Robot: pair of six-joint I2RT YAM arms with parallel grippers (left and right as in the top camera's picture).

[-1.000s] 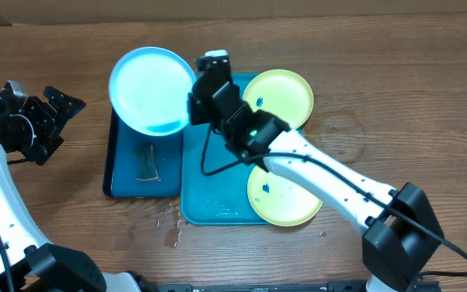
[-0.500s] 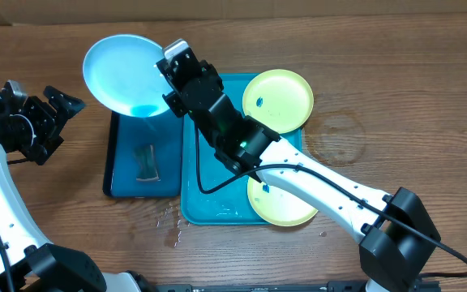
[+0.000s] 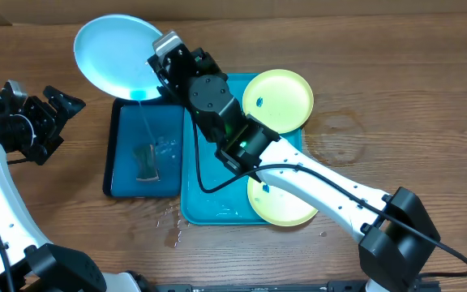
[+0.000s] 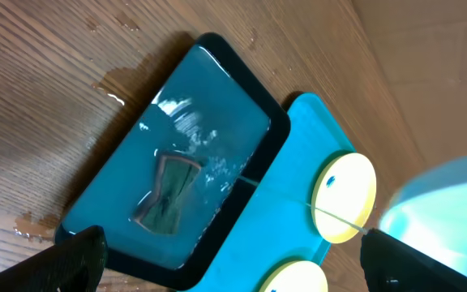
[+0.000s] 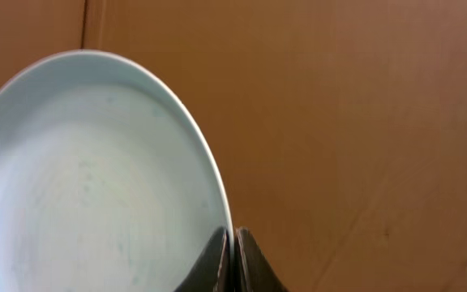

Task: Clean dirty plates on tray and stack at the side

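Observation:
My right gripper (image 3: 163, 49) is shut on the rim of the light blue plate (image 3: 113, 53) and holds it tilted above the far left corner of the dark-blue tray (image 3: 125, 188). A thin stream of water runs off the plate into that tray. In the right wrist view the fingertips (image 5: 221, 258) pinch the plate (image 5: 96, 178) at its edge. Two pale yellow-green plates (image 3: 278, 99) (image 3: 284, 203), each with small blue smears, lie on the turquoise tray (image 3: 217, 191). My left gripper (image 3: 62, 123) stands open at the table's left, holding nothing; its wrist view shows both trays below it.
A greyish cloth or sponge (image 3: 146, 162) lies in the water of the dark-blue tray. Drops of water (image 3: 169, 219) sit on the wood in front of the trays. A cardboard wall runs along the far edge of the table.
My right arm has carried the light blue plate up and to the left and tipped it further. Water now runs off it into the dark-blue tray. The left arm has stayed put.

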